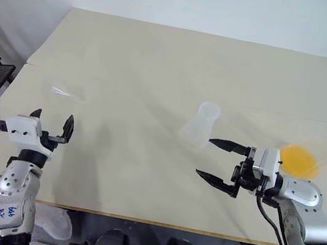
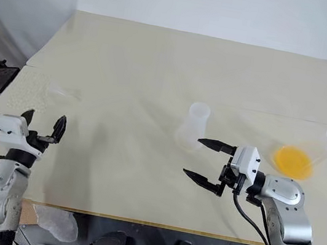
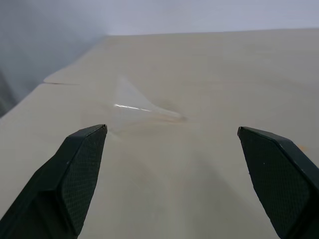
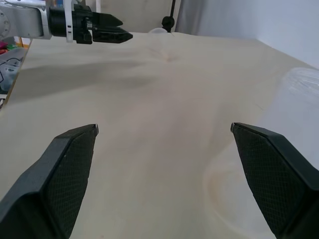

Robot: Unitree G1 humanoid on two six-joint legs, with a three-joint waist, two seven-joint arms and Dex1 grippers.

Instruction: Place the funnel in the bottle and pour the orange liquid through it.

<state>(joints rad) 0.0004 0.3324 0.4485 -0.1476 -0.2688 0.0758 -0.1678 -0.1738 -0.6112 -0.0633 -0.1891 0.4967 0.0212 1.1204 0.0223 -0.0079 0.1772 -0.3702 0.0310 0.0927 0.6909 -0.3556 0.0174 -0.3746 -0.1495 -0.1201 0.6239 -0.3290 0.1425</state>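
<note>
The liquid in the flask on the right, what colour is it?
Bright yellow-orange liquid, clearest in the left eye view.

Both arms are built of rounded silver-grey metal shells that end in white, boxy wrist blocks, and each carries a hand of two black fingers, the left hand and the right hand alike. The fingers are flat, pointed wedges with a fine cross-hatched texture on their inner faces. A black cable loops out beside each forearm, small dark screws dot the shells, and the left forearm bears blue handwritten marks on a pale patch.
</note>
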